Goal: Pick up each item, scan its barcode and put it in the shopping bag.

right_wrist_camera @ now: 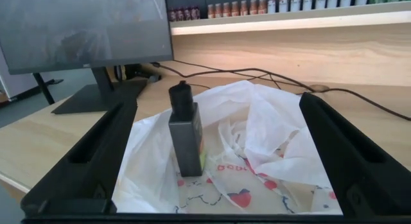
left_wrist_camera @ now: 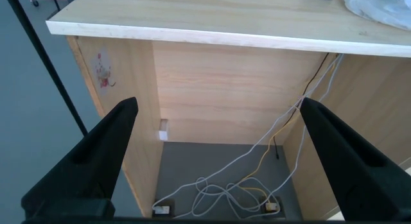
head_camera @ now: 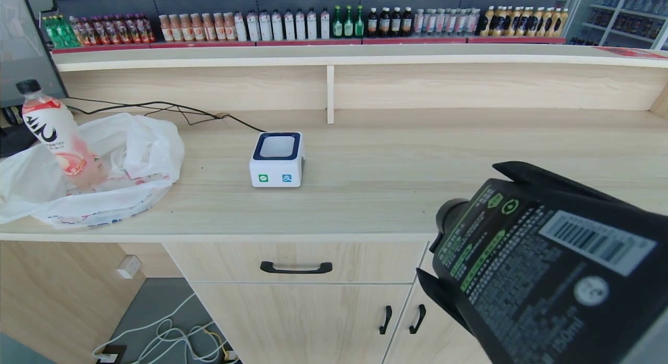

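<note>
1. Dark capped bottle is hanging closest to the head camera, on the robot's right and short of the counter [head_camera: 417,160]. Its barcode [head_camera: 595,241] is facing up at that camera, and black fingers [head_camera: 548,178] are showing past its top edge and lower-left corner.
2. Right gripper [right_wrist_camera: 218,102], seen from its own wrist, is standing spread wide over the bag [right_wrist_camera: 276,134] and pinching nothing. A dark capped pack [right_wrist_camera: 186,147] is standing in the bag between the fingers, touching neither.
3. Those two views are not agreeing, so I am judging with care. By the head view the dark bottle is waiting on its scan. By the wrist view a pack is already sitting in the bag.
4. Scanner [head_camera: 276,160] is sitting mid-counter, window up, well apart from the dark bottle. A scan is calling for the barcode to be turned down and carried left over that window.
5. From the head, the bag [head_camera: 146,144] is lying at the counter's left end with a pink bottle [head_camera: 57,134] standing on it, so bagging is calling for a longer carry left.
6. Left gripper [left_wrist_camera: 217,103] is hanging low, facing the space under the counter, spread and holding nothing.
</note>
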You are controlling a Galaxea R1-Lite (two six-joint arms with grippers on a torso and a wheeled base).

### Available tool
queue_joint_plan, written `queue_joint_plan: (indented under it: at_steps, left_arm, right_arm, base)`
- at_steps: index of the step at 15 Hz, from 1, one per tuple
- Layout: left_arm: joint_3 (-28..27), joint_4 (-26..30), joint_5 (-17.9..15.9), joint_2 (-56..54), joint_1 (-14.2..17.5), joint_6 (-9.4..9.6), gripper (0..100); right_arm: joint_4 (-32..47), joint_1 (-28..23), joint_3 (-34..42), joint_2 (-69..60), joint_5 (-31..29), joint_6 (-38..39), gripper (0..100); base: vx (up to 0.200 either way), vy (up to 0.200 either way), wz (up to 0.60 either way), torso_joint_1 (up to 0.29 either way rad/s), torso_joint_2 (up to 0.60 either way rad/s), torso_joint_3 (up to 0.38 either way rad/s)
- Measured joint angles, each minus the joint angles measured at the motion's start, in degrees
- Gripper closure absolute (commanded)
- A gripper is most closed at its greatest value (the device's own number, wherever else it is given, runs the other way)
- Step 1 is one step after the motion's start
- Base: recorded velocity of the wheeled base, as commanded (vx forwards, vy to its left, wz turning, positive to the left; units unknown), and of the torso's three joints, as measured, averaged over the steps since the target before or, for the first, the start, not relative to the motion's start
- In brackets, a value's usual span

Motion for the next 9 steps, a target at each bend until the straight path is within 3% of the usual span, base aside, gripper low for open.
queue_joint_plan:
  at_steps: [5,9]
  left_arm:
    - [0.0,0.0,0.0,0.0,0.1,-0.13,0]
    - [0.0,0.0,0.0,0.0,0.0,-0.18,0]
  right_arm:
    - [0.0,0.0,0.2,0.0,-0.1,0.0,0]
    - [0.0,0.0,0.4,0.0,-0.1,0.0,0]
  base:
    - [0.0,0.0,0.0,0.0,0.0,0.0]
    - [0.0,-0.2,0.0,0.004,0.0,0.002]
